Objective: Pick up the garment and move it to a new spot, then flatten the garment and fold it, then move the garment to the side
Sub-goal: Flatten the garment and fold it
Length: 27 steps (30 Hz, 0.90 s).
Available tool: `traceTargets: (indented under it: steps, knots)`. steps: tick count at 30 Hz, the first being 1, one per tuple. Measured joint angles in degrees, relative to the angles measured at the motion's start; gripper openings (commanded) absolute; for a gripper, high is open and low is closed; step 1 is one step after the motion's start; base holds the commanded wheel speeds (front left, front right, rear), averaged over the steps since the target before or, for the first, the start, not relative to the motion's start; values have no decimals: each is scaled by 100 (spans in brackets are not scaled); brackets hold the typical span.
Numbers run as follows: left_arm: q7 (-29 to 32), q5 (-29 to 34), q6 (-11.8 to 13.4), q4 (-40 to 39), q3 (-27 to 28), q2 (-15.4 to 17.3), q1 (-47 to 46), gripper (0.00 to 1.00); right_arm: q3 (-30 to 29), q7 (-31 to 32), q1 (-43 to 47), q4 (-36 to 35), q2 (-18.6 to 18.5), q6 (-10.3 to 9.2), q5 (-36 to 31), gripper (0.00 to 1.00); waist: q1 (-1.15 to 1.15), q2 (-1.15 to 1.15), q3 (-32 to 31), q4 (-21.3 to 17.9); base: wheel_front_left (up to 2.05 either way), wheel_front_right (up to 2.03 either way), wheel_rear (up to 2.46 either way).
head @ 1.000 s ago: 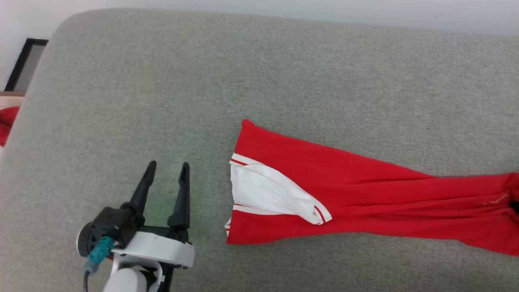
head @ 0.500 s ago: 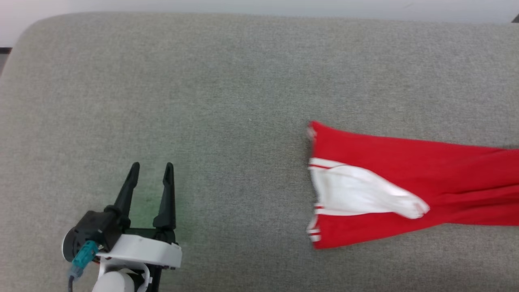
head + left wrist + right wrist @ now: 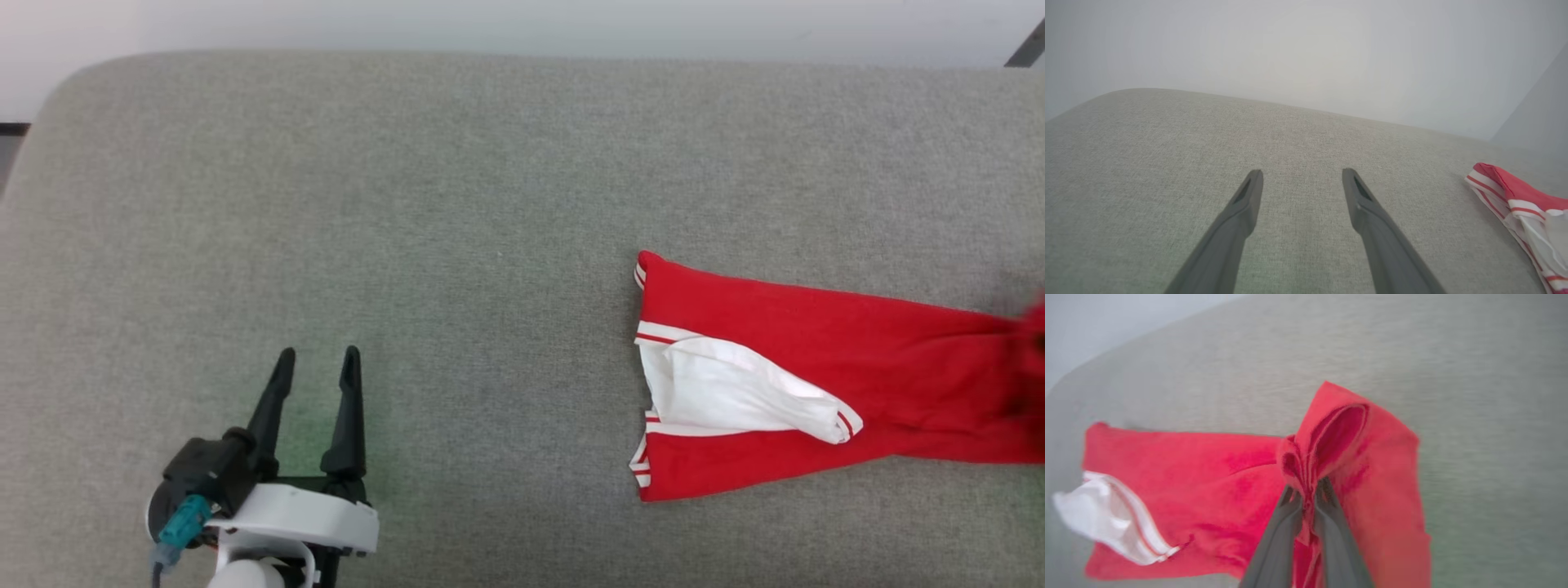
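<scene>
Head view, garment [image 3: 775,318], grey cushion [image 3: 408,204], wall [image 3: 490,24]

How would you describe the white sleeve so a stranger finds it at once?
On the wide grey cushion lies a red soft-fabric shirt. Its white sleeve lies over the end towards the left gripper, the one big white patch among red.

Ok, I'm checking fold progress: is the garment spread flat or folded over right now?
Folded over, not spread: the garment lies as a narrow band, white sleeve on top, one end bunched in the right tool.
</scene>
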Motion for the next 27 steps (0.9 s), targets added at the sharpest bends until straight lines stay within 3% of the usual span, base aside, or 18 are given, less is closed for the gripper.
traceTargets:
  steps: [7,11,18,27]
  knots:
    - [0,-79,0,40,-105,-68,55,100,468,793,52,-1815,669,0,65,0,0,0,-98,179,0,0,0]
    - [0,-144,0,70,-194,-98,66,100,825,1110,-136,-2204,1110,-1,-140,0,0,0,-115,339,0,0,0]
    - [0,-222,0,66,-248,-113,68,100,1274,1189,-653,-2267,1540,-1,-888,0,0,0,-72,675,0,0,0]
    - [0,-368,0,138,-388,-127,-19,100,1844,1074,-944,-1492,1718,-1,-1430,0,0,0,142,954,0,0,0]
